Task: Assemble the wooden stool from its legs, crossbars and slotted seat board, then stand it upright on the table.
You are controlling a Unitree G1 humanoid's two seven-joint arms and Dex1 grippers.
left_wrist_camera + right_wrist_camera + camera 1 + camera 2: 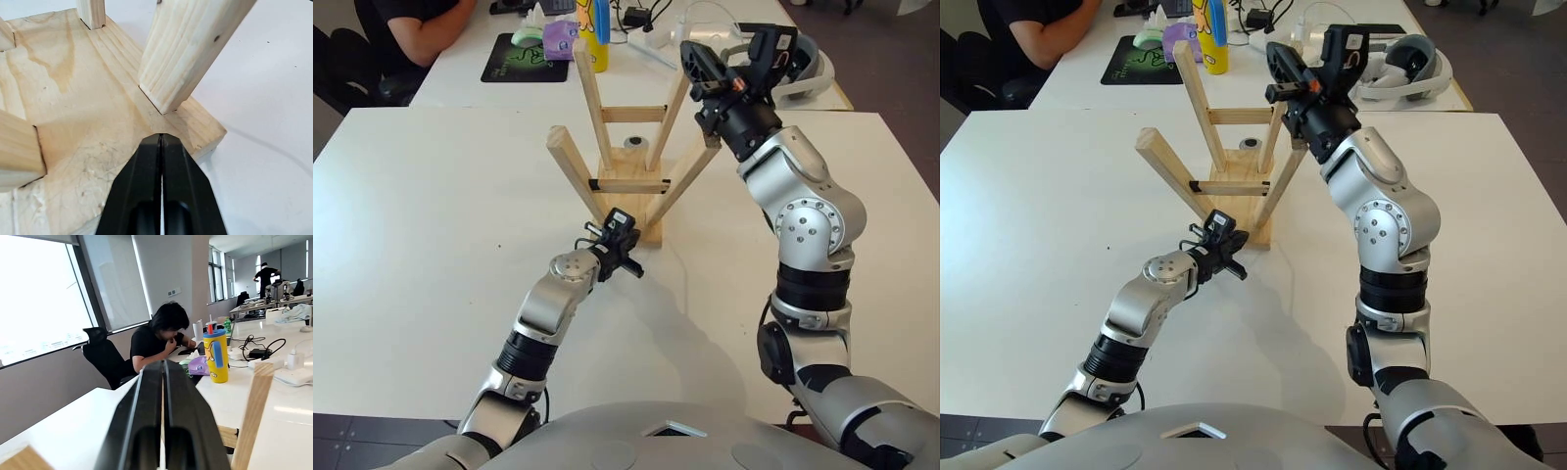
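Has the white table (431,215) bearing the stool (626,147) upside down at its middle: seat board (73,112) flat, legs (590,93) splayed upward, crossbars (631,184) in place. Seems set this way so joints can be pressed home; not yet stood upright. Holds the right gripper (163,367) high beside the far right leg's top, fingers pressed together, pinching nothing. Sets the left gripper (161,137) low at the near edge, likewise closed and holding nothing, tips over the board beside a leg's base, probably to steady it.

The pale wooden slotted seat board (73,88) ran past the left wrist view's edges, and its square pale wooden legs (190,49) were cut off above. Whether the black two-fingered left gripper (161,139) touched that board could not be told.
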